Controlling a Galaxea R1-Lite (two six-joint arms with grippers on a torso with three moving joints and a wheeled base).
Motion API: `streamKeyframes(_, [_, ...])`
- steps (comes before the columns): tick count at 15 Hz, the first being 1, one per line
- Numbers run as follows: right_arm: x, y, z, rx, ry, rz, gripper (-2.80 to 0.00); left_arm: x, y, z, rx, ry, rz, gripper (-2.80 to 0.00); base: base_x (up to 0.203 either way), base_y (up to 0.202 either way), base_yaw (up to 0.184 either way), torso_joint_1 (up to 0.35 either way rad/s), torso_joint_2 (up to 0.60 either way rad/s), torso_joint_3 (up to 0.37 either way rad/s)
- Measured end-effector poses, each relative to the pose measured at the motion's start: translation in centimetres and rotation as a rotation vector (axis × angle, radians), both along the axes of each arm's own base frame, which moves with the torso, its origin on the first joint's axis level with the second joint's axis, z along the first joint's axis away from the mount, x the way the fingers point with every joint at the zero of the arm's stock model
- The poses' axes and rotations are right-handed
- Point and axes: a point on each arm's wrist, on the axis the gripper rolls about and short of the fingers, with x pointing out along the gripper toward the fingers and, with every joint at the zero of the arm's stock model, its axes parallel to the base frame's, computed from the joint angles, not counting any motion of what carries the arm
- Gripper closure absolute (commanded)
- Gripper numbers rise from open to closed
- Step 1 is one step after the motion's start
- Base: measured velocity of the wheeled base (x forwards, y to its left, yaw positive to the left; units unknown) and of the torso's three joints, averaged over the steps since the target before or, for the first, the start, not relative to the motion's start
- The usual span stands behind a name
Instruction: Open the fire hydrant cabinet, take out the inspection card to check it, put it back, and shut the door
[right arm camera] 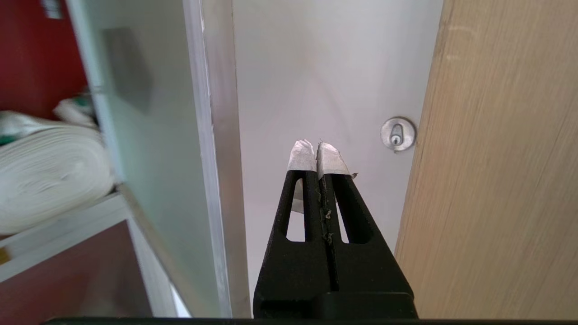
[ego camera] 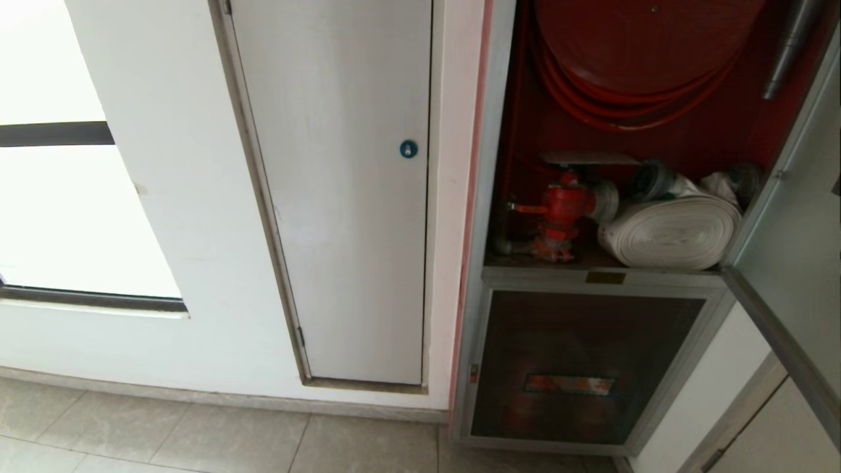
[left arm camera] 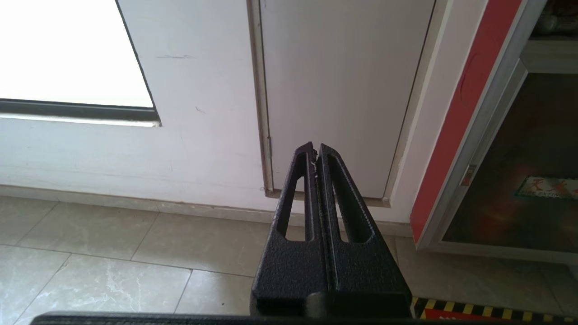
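The fire hydrant cabinet stands open, showing its red inside, a red hose reel, a red valve and a white rolled hose. A thin pale sheet, the inspection card, lies flat just above the valve. The door is swung out at the right. My right gripper is shut and empty, just past the door's outer edge, pointing at a white door. My left gripper is shut and empty, well above the floor. Neither arm shows in the head view.
Left of the cabinet is a white panel door with a round blue lock. Below the open bay sits a smaller dark glass panel with an orange label. A wooden door and a silver lock lie beyond the right gripper.
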Motion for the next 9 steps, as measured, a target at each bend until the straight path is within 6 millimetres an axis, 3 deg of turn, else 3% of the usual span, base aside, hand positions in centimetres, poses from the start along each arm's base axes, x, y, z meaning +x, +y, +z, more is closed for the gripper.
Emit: streamKeyframes(9, [-1.9, -0.1, -2.7, 0.007, 0.010, 0.267, 0.00, 0.0, 0.0, 0.0, 0.000, 0.000, 0.000, 0.00, 0.000, 0.000, 0.000, 0.000, 0.00, 0.000])
